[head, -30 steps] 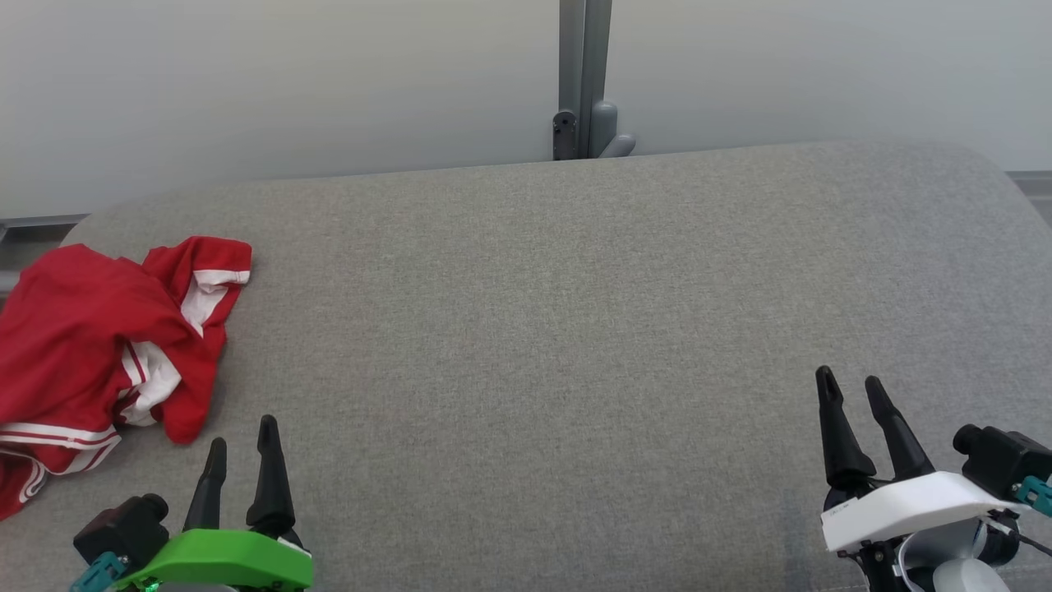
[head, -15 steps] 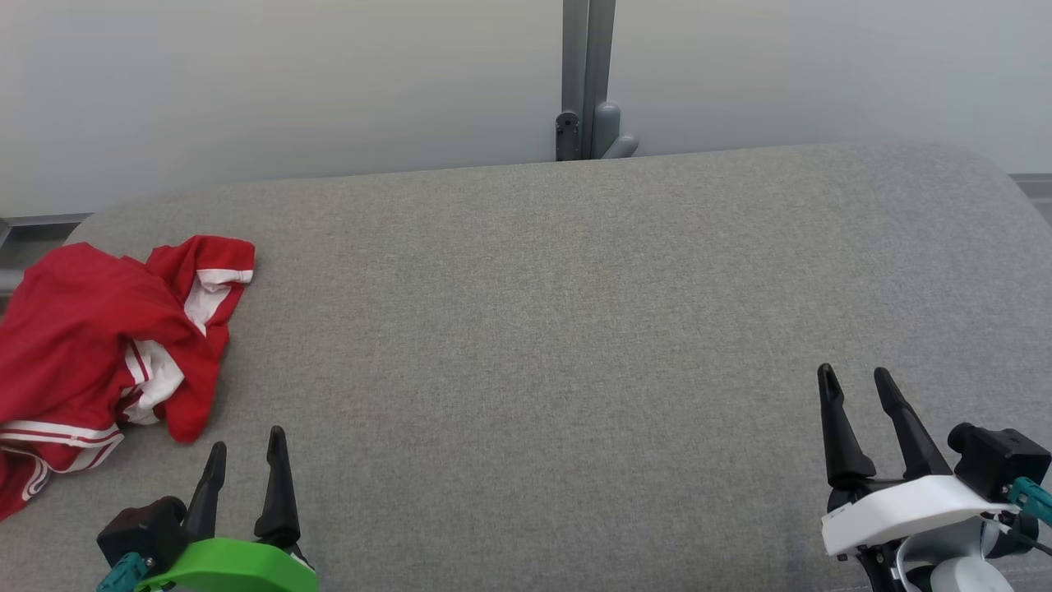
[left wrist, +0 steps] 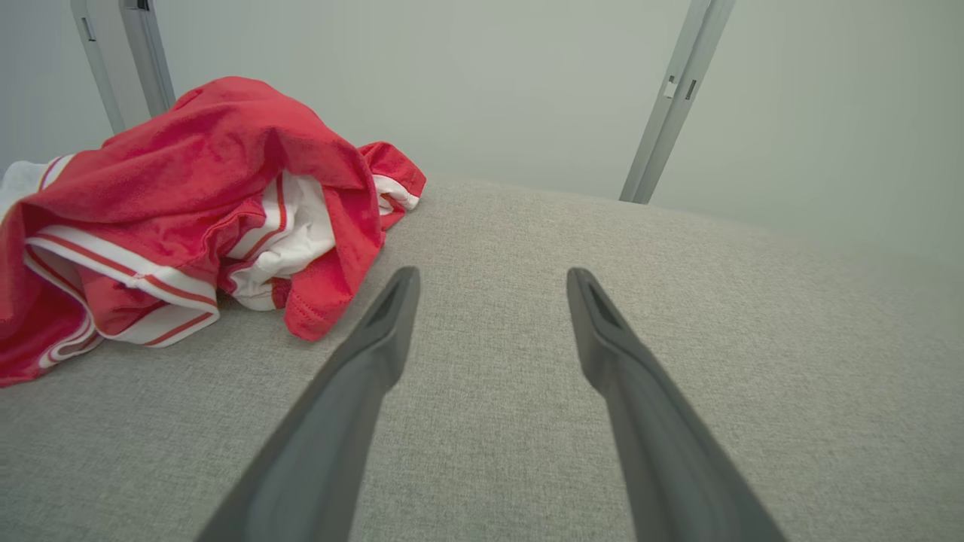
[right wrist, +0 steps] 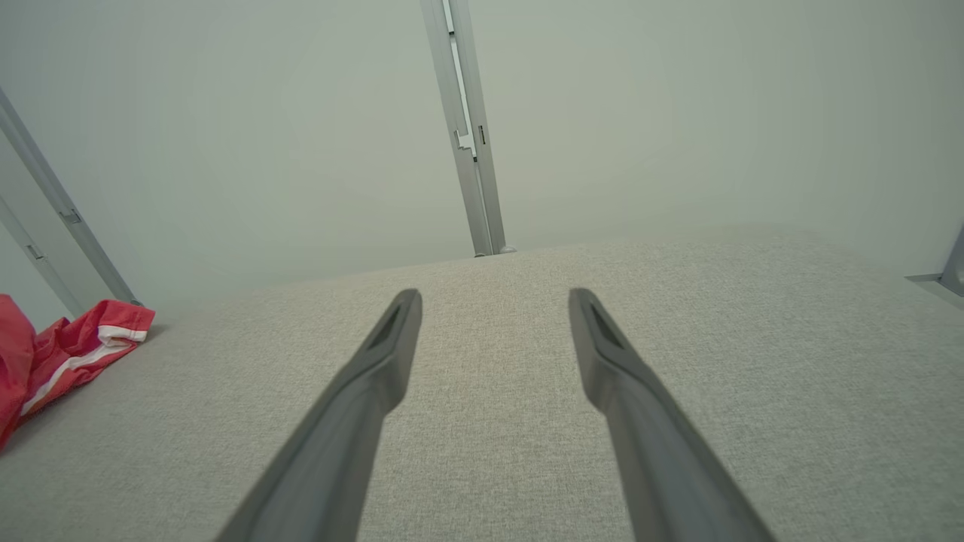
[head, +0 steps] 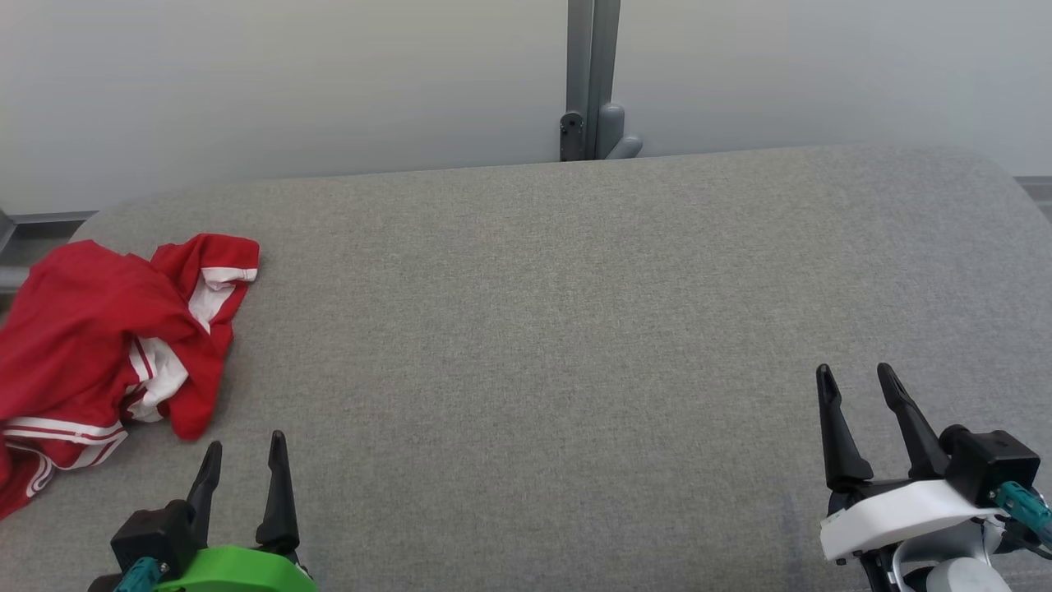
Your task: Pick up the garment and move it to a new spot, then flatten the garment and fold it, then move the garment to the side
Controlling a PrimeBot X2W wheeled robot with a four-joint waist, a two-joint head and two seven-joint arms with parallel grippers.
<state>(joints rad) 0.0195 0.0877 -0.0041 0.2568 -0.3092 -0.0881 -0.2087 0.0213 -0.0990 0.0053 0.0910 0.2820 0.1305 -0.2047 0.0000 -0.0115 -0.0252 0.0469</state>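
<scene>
The garment point(head: 82, 329) lay crumpled at the left end of the grey pad point(head: 534, 329), near the left gripper point(head: 246, 440) and well apart from the right gripper point(head: 853, 370). Both grippers stood wide and empty. The cloth appeared light, soft and limp, and would likely sag when lifted. The raised hem point(left wrist: 312, 320) nearest the left gripper offered the best hold.

A wide work surface point(head: 559, 329), covered in grey woven fabric and rounded at its far corners, is seen beneath a plain pale wall point(head: 288, 82). A grey metal post point(head: 590, 74) is set upright at the surface's far edge, with a small bracket point(head: 615, 136) fitted at its foot. Everything is lit softly and evenly.
</scene>
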